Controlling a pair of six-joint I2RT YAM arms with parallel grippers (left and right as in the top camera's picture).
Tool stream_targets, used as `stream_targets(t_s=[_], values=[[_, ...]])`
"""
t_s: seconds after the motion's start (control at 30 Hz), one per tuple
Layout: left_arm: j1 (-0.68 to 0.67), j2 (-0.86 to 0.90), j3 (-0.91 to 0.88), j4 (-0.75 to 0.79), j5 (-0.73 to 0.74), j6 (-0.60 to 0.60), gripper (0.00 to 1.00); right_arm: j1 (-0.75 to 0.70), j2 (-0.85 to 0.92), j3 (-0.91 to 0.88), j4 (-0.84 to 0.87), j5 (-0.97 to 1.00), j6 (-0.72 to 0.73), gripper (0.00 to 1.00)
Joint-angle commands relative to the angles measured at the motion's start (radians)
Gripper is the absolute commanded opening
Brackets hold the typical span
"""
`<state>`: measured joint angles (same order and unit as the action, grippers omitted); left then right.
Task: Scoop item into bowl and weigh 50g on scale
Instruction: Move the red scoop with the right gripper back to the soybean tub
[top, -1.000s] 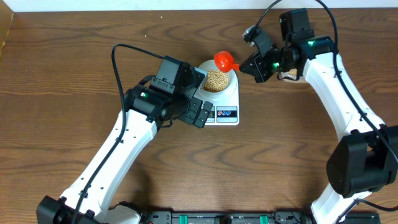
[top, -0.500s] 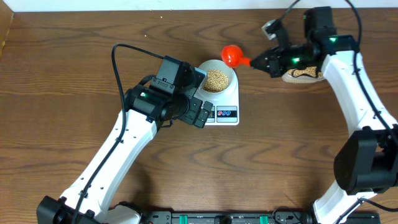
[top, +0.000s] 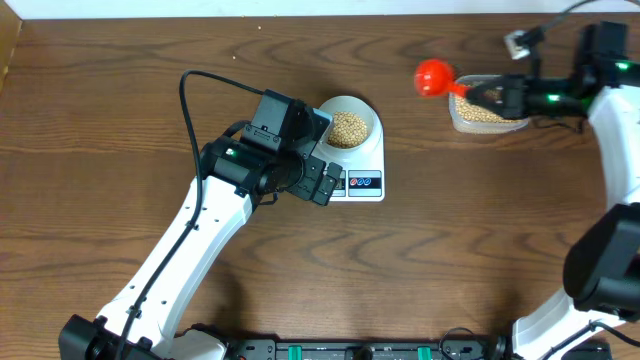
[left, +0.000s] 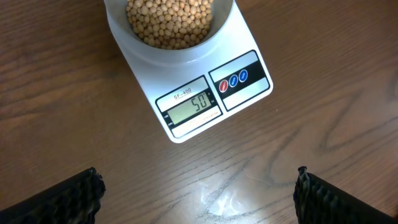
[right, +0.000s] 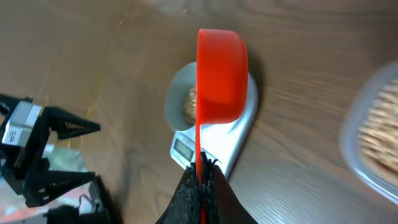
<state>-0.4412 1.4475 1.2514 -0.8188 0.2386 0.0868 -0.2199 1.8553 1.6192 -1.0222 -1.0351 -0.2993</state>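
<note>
Plainly, the soybeans (left: 169, 22) fill the bowl (top: 335, 104) at the 12 o'clock end of the scale (left: 245, 87), whose display (left: 189, 106) reads 50. Left jaws stand open at the scale's 9 o'clock. Right jaws grip the red scoop (top: 433, 76) by its handle, at the clear tub's (top: 487, 115) 10 o'clock.

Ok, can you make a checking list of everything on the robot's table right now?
Surface: brown wooden table.
Scale: white scale; its display reads 50.
Bowl: bowl sits on the scale, filled with beans.
Tub: clear tub right of the scale, more beans inside.
Clutter: nothing seen.
Claws: left claw open, near the scale; right claw shut on the red scoop.
Cables: black cable loops off the left arm.
Surroundings: white strip past the table's far edge.
</note>
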Motion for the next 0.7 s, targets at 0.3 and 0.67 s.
stream_targets(t_s=[0.3, 0.67], values=[[0.002, 0.003, -0.006, -0.003, 0.012, 0.018, 1.00, -0.083, -0.069, 0.011, 0.005, 0.501, 0.110, 0.01], [0.002, 0.003, -0.006, -0.003, 0.012, 0.018, 1.00, 0.035, -0.069, 0.011, 0.024, 0.952, 0.165, 0.01]])
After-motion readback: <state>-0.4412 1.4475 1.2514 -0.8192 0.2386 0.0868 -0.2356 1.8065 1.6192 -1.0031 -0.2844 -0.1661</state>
